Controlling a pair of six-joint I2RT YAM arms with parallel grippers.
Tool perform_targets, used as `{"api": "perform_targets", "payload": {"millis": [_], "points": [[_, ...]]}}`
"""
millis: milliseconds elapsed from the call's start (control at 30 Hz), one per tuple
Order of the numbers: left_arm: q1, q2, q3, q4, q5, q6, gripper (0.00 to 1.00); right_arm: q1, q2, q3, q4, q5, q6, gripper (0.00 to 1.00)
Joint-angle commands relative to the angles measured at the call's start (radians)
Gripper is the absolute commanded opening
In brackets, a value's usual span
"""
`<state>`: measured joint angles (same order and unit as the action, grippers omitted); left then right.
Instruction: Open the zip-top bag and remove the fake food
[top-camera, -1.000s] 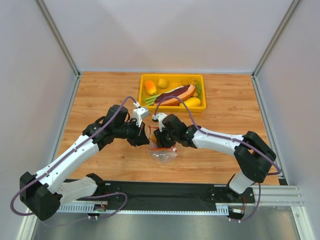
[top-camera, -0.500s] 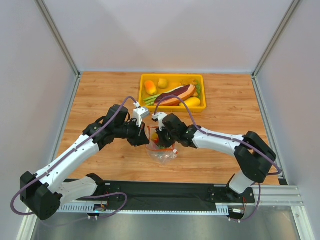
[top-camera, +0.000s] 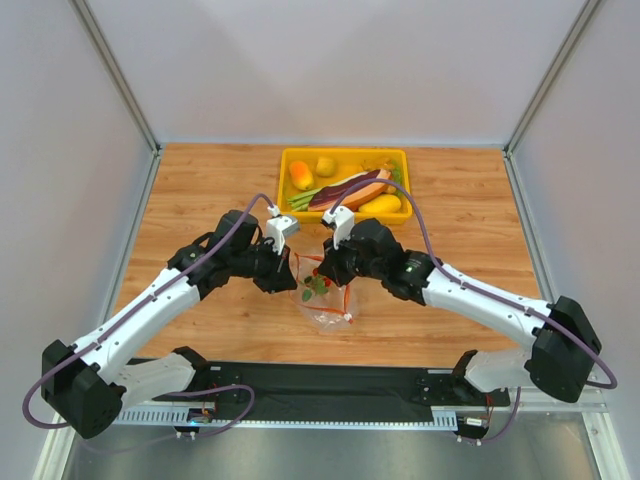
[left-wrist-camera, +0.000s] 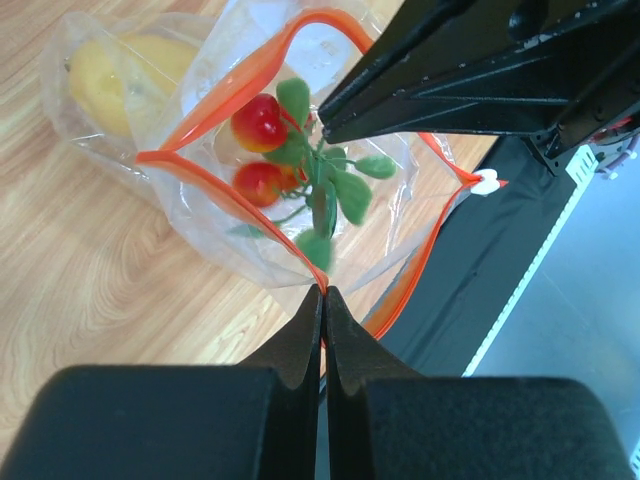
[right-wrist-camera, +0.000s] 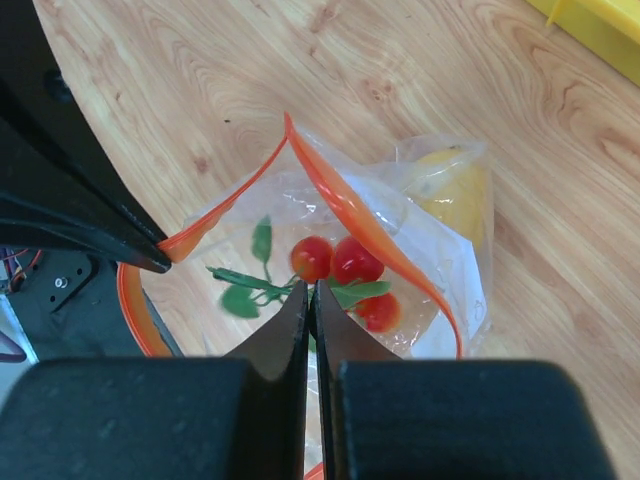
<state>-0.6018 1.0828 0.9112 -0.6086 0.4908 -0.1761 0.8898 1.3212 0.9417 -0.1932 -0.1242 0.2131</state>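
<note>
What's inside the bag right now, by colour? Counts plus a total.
red tomatoes: 3
yellow fruit: 1
green leafy stem: 1
Total in the zip-top bag: 5

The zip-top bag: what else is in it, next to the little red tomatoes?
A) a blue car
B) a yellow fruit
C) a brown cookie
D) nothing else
B: a yellow fruit lies inside the zip-top bag, beside the cherry tomato sprig. It shows through the clear plastic in both wrist views.
</note>
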Motion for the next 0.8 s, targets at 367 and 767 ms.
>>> {"api": "perform_targets", "payload": {"millis": [367,767], "points": [[-0.007,0.011,0.015,-0.017,-0.047,0.010,0.00,0.003,-0.200,0.091,-0.139,-0.042,0.002,0.00],[-0.007,0.002,0.017,-0.020,-0.061,0.010,0.00,-0.265,-0.185,0.215,-0.160,-0.060,-0.103,0.00]]}}
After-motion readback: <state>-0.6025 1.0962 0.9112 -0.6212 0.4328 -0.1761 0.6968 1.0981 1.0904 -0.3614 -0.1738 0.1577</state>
